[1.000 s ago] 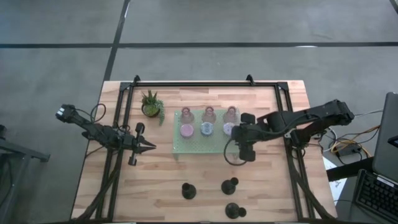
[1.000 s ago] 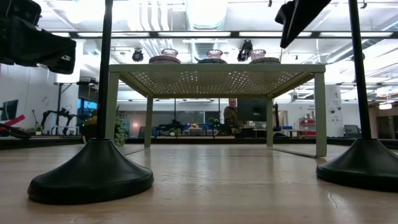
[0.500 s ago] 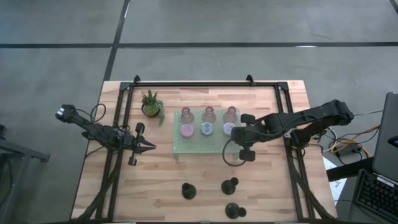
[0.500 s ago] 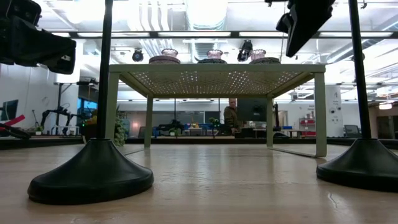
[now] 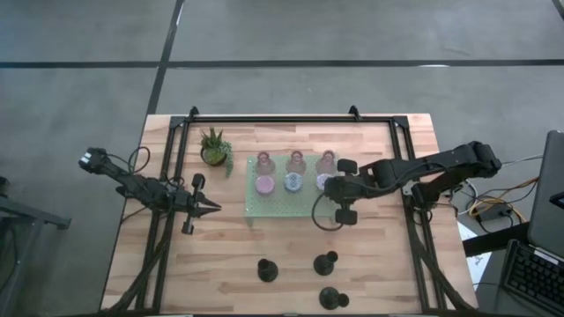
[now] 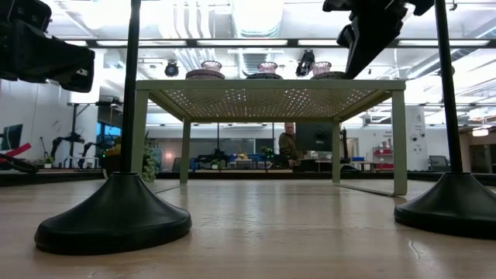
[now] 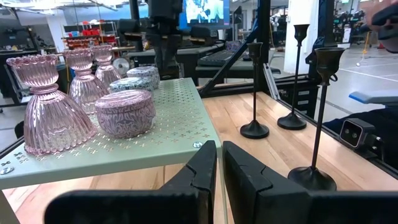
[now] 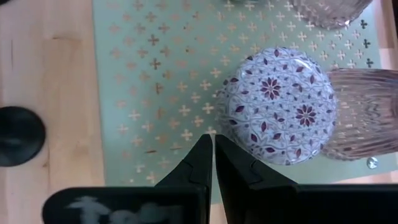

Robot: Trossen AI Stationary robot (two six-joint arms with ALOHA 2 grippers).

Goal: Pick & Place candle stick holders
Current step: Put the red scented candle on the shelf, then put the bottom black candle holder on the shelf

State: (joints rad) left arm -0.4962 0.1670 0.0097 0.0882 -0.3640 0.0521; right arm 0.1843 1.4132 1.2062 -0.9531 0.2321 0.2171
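Landmark: the pale green perforated tray [image 5: 286,204], a small raised stand near the middle of the wooden table [image 5: 388,282]. High view: six holders sit on it in two rows of three, clear pinkish glass ones [image 5: 296,164] along the far row, round patterned ones [image 5: 265,185] along the near row. Three black candle stick holders [image 5: 267,269] stand on the table well clear of the tray's near edge; a potted plant [image 5: 214,148] stands just off its left far corner. Right gripper [image 5: 330,189] is over the tray's right end, at the blue-grey patterned holder [image 5: 322,182]; fingers together, empty. Left gripper [image 5: 217,208] waits left of the tray, fingers together, nothing held. The high view cannot resolve the patterns or the fingers; the wrist views do. Right wrist view: closed fingers [image 8: 200,163] above the tray's cross-shaped perforations, beside the floral-lidded blue-grey holder [image 8: 277,106], which touches a ribbed glass one [image 8: 364,112]; one black base [image 8: 20,135] on the wood past the tray edge. Left wrist view: closed fingers [image 7: 202,168] level with the tray's edge, ribbed glass holders [image 7: 46,106] and a lilac patterned one [image 7: 126,112] on top, thin black stems [image 7: 256,87] beyond. Low view shows the tray's legs [image 6: 399,139], two black bases [image 6: 116,217] close to the camera, and a person [image 6: 288,143] seated far behind.
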